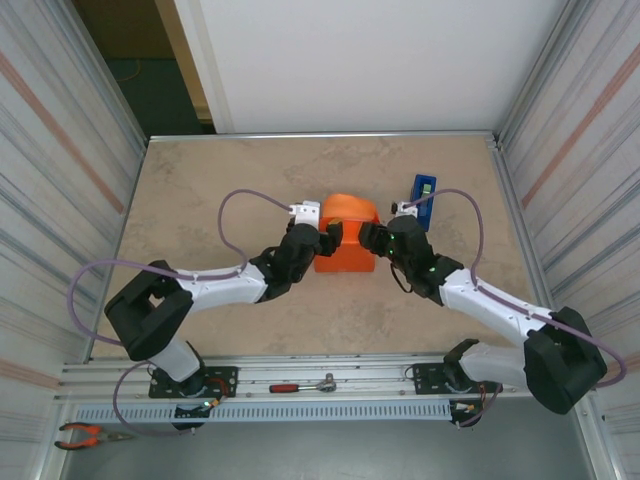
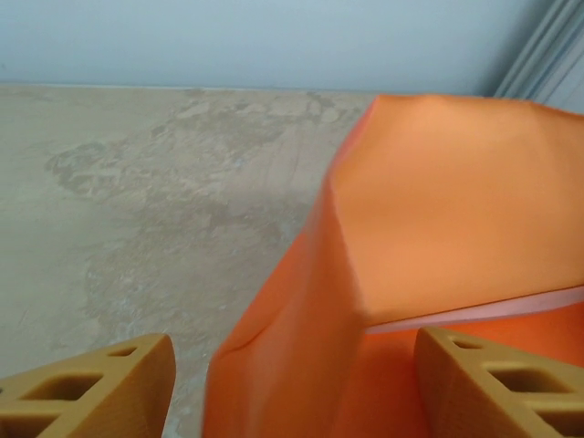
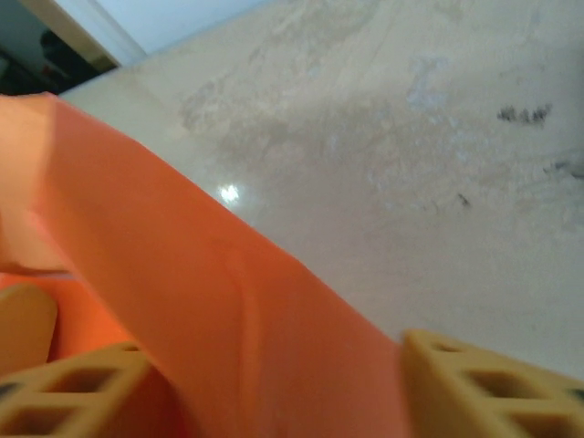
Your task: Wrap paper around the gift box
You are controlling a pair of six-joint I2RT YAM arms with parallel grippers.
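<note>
**Both tools open wide at the flanks of the wrapped bundle**

The bright orange thin paper sheet [image 1: 347,215] sits mid-way across the beige mottled table [image 1: 200,200], draped into a boxy mound that presumably has the gift box under it. In the left wrist view a pale pink strip [image 2: 497,310] peeks from under a fold edge; it may be the box, though I cannot tell.

The left tool [image 1: 330,238] meets the mound's left side and the right tool [image 1: 368,238] its right, so the two face each other. That likely readies them to grip the side folds.

Each tool's jaws are spread wide. The left's tan ribbed fingers [image 2: 91,388] straddle a paper corner, and the right's fingers [image 3: 493,383] bracket a sloping flap. Neither pair pinches the sheet.

The wrap looks loosely formed and its creases soft, so unpinned flaps could spring back. A small blue object [image 1: 424,193] stands near the right tool, possibly kept within reach for sealing.
</note>
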